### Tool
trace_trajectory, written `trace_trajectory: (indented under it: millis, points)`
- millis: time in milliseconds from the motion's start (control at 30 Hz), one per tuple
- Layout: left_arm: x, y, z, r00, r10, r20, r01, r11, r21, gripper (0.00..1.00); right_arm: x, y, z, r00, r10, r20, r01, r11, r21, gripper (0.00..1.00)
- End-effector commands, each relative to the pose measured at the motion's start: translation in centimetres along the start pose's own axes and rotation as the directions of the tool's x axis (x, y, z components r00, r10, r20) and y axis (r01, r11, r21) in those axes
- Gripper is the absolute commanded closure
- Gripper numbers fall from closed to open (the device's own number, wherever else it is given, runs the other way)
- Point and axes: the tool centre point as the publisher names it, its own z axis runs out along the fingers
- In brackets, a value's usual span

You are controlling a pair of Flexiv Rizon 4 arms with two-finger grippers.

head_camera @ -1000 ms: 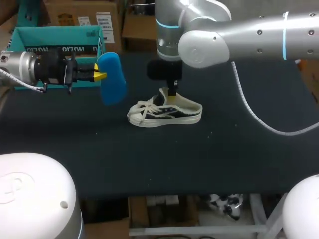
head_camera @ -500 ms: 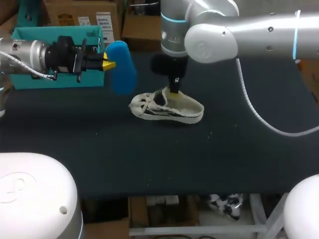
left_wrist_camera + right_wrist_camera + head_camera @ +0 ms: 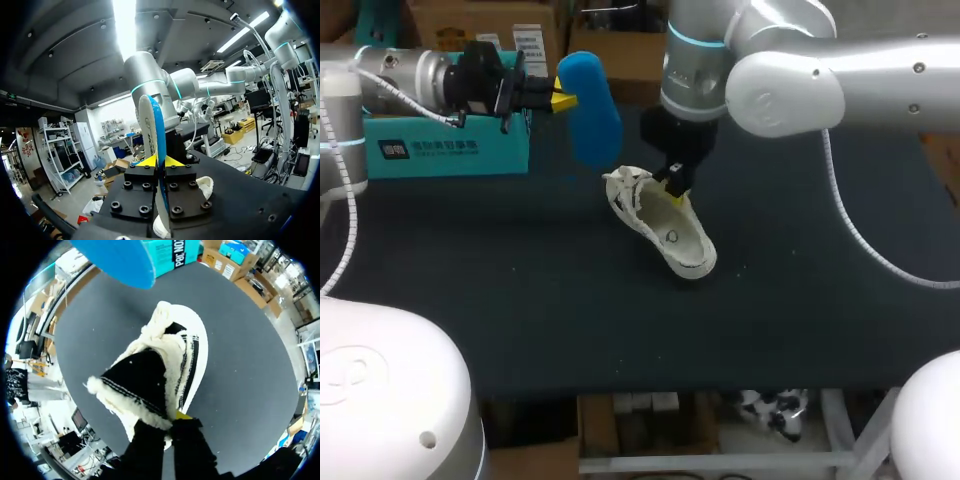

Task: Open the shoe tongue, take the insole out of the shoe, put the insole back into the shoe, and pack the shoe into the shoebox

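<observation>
The blue insole hangs in the air, pinched at one edge by my left gripper, which is shut on it above the table's back left. In the left wrist view the insole stands edge-on between the yellow fingertips. The black-and-white shoe lies tilted on the dark table, its pale inside showing and its laced end toward the back. My right gripper is shut on the shoe's upper edge. In the right wrist view the shoe stretches away from the gripper, with the insole beyond its toe.
The teal shoebox stands at the back left of the table, just behind my left gripper, and shows in the right wrist view too as the shoebox. Bare dark tabletop lies in front of the shoe.
My left arm has carried the insole right and toward the back, closer to the shoe. My right gripper has turned the shoe from lying crosswise to slanting.
</observation>
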Motion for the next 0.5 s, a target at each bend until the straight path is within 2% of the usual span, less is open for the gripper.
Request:
trace_trajectory:
  millis: [33, 300, 433, 500]
  points:
    - [-1.8, 1.1, 0.8, 0.981, 0.003, -0.196, 0.010, 0.998, 0.063, 1.00, 1.1, -1.5, 0.2, 0.987, 0.162, -0.021, -0.163, 0.979, -0.122, 1.00]
    - [-2.6, 1.4, 2.1, 0.966, 0.007, -0.260, 0.018, 0.995, 0.094, 1.00, 2.9, -2.4, 0.6, 0.935, 0.351, -0.047, -0.354, 0.923, -0.153, 1.00]
    - [-2.6, 1.7, 2.2, 0.962, 0.009, -0.272, 0.021, 0.994, 0.108, 1.00, 2.9, -3.1, 1.3, 0.912, 0.406, -0.053, -0.409, 0.897, -0.168, 1.00]
    - [-2.7, 1.9, 2.1, 0.962, 0.009, -0.273, 0.022, 0.994, 0.110, 1.00, 3.2, -2.6, 1.7, 0.910, 0.410, -0.069, -0.415, 0.892, -0.180, 1.00]
